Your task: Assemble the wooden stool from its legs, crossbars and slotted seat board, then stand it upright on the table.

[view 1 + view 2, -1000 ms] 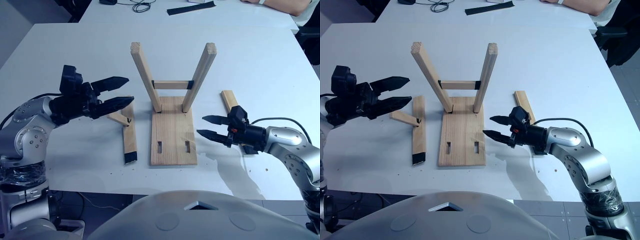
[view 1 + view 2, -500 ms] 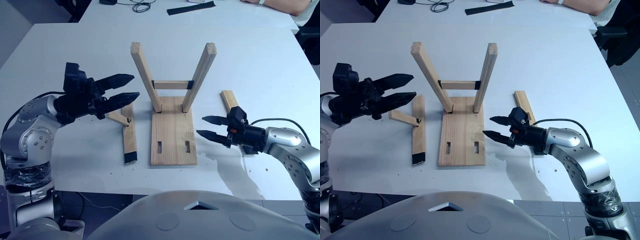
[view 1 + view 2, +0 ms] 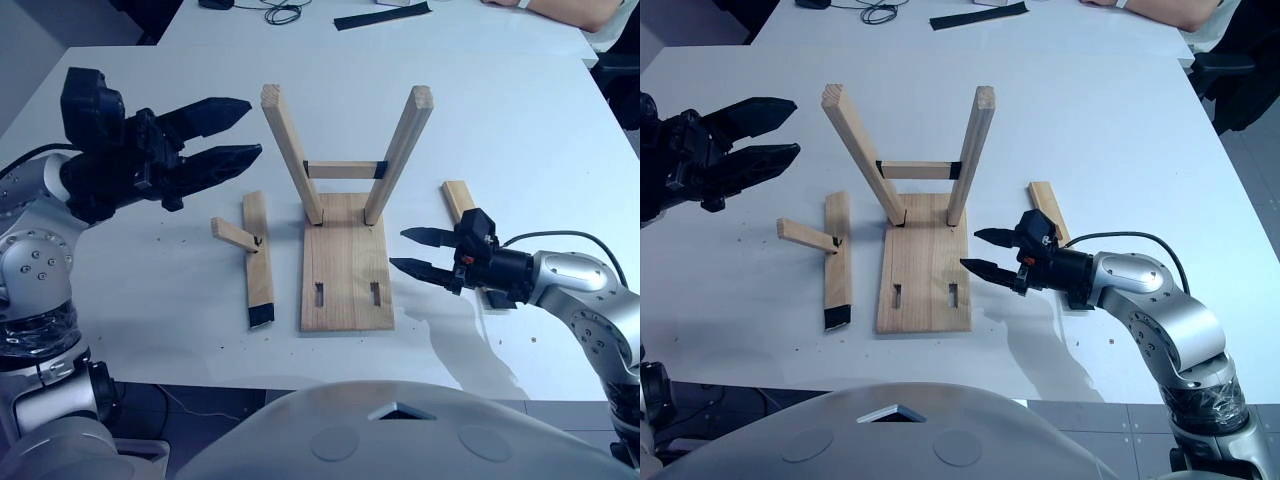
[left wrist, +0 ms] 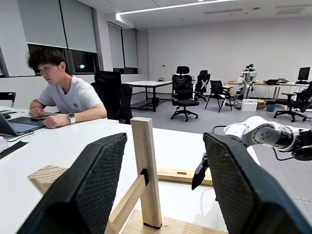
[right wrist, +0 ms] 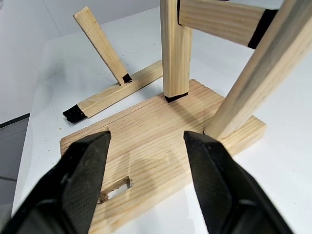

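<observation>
White desk [image 3: 520,130] carries every part, and the left arm moves while the right arm waits, both with nothing in hand. Left jaws are spread wide and empty, raised above the desk on the left of the work. Right jaws are also parted and empty, low over the desk just beside the right edge of the seat board [image 3: 347,262].

That seat board lies flat in the middle. Two standing legs [image 3: 290,150] joined by a crossbar [image 3: 345,169] rise from its far end. The near slots [image 3: 318,293] are unfilled. A loose leg [image 3: 258,262] lies just left of the board with a short crossbar [image 3: 232,234] jutting from it. A second loose leg [image 3: 458,200] lies on the right, behind the right arm.

The step in hand looks like fetching the remaining pair. The left jaws would do well to come down on the loose leg near its middle, closing across its narrow faces, clear of the short crossbar. They should approach from the outer side, since a knock could rock the standing legs. The right jaws are well placed to press the board flat or to take the second loose leg.
</observation>
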`<act>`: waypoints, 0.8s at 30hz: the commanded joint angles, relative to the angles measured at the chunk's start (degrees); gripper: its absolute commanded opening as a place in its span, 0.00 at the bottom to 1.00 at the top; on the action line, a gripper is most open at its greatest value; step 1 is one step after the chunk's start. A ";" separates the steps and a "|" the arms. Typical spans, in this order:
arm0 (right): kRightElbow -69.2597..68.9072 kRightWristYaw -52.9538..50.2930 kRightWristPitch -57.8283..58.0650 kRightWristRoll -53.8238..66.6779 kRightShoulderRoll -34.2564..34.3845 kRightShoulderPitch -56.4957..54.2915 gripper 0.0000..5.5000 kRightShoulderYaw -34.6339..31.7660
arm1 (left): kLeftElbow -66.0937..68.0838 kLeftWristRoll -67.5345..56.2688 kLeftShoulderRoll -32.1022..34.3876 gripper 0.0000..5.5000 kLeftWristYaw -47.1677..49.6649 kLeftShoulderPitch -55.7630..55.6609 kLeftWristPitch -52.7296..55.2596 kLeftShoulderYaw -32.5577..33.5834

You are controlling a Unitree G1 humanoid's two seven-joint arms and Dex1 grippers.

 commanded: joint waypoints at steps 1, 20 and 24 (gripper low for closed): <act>0.95 0.89 0.42 0.07 -0.57 -1.07 0.50 0.71 | 0.40 6.48 -4.36 0.53 -1.48 9.06 -4.01 -5.96; 0.61 -0.12 -0.08 -0.40 0.95 0.03 0.50 1.58 | 6.43 9.79 -6.48 0.53 -2.01 5.26 -7.65 -7.08; 0.81 0.15 -0.36 -0.25 0.92 -0.01 0.50 1.16 | 9.53 15.37 -5.20 0.53 -1.41 5.31 -11.42 -7.05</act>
